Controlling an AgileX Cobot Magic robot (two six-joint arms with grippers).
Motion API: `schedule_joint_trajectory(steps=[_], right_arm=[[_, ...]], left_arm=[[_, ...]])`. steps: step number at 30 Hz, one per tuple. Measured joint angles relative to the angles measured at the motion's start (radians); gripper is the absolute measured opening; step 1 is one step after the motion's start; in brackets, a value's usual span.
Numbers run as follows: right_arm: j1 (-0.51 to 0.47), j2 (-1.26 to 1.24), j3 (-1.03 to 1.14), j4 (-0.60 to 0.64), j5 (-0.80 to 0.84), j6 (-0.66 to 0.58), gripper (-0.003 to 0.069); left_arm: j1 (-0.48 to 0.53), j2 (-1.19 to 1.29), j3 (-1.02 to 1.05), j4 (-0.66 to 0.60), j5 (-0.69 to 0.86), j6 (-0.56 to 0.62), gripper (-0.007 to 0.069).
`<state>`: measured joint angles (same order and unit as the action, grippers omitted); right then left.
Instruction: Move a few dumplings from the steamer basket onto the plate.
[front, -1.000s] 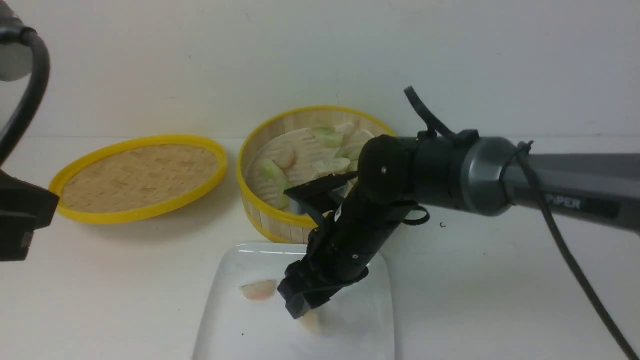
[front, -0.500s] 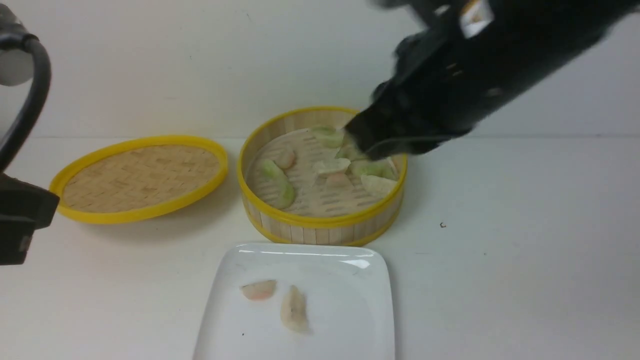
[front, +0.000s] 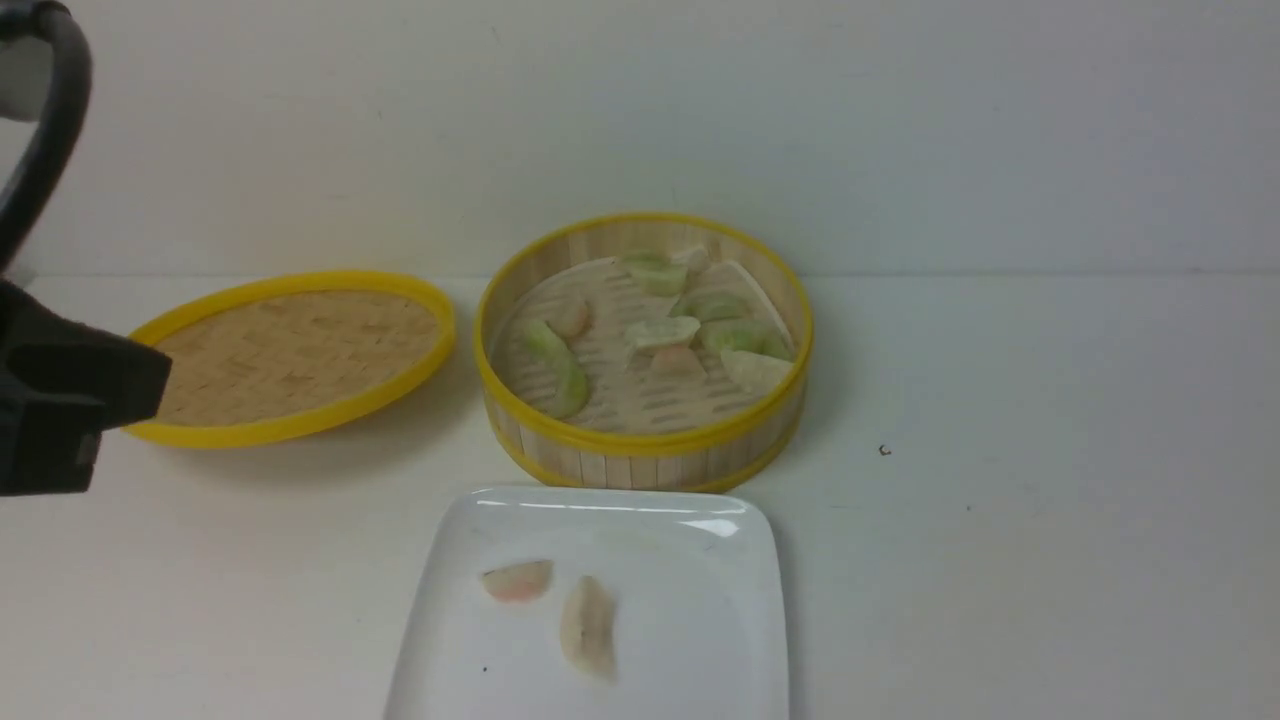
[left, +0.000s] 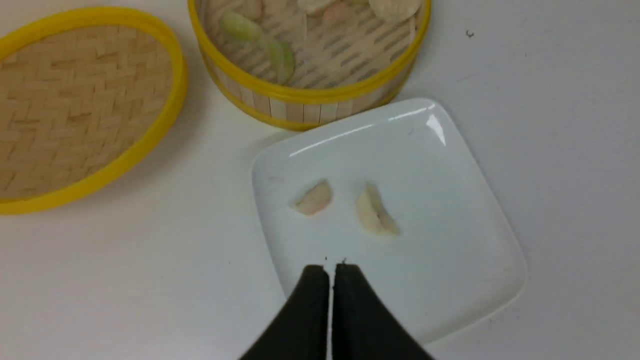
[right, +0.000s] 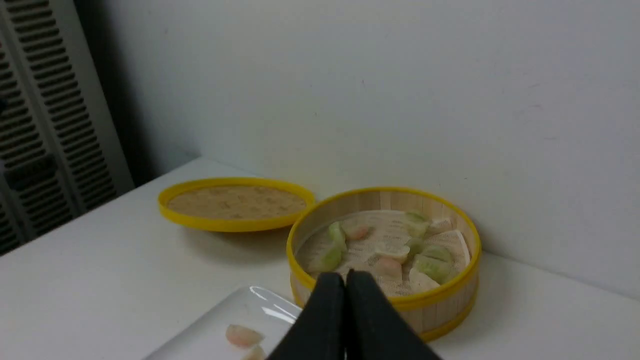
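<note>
While neither arm reaches over the dishes in the front view, the white table (front: 1000, 560) fills the lower part of that frame below a pale wall. A woven lid (front: 285, 355) with a yellow rim lies flat at centre left. The steamer basket (front: 640, 447) stands just right of it at the frame's centre, apart from the lid. The plate (front: 705, 630) sits at bottom centre, its far edge just short of the basket's wall. The left arm (front: 60, 410) shows only as a dark block at the left edge.

In the left wrist view the left gripper (left: 330, 270) has its black fingers pressed together with nothing between them, seen against the plate. The right gripper (right: 345, 277) is likewise pressed together and empty, seen against the basket's wall.

Several dumplings (front: 555, 365), green, cream and pink, lie scattered on the basket floor. On the plate's left half lie a pink dumpling (front: 518, 580) and, just right of it, a cream dumpling (front: 588, 630). A tiny dark speck (front: 884, 450) marks the table right of the basket.
</note>
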<state>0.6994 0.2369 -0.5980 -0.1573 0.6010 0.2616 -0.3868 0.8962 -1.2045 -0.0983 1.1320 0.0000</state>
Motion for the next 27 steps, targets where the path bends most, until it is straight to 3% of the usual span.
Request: schedule_joint_trajectory(steps=[6,16,27], right_arm=[[0.000,-0.239,0.148,-0.095,-0.057,0.103,-0.0013],[0.000,-0.251,0.166,-0.147,-0.058,0.146,-0.0013],[0.000,-0.251,0.166,-0.148,-0.054,0.146,-0.0013]], left_arm=[[0.000,-0.010,0.123,-0.027,-0.176,0.000,-0.0006],[0.000,-0.347,0.458,-0.053,-0.439,0.016,-0.0006],[0.000,-0.724,0.696,-0.062,-0.501,0.014,-0.0006]])
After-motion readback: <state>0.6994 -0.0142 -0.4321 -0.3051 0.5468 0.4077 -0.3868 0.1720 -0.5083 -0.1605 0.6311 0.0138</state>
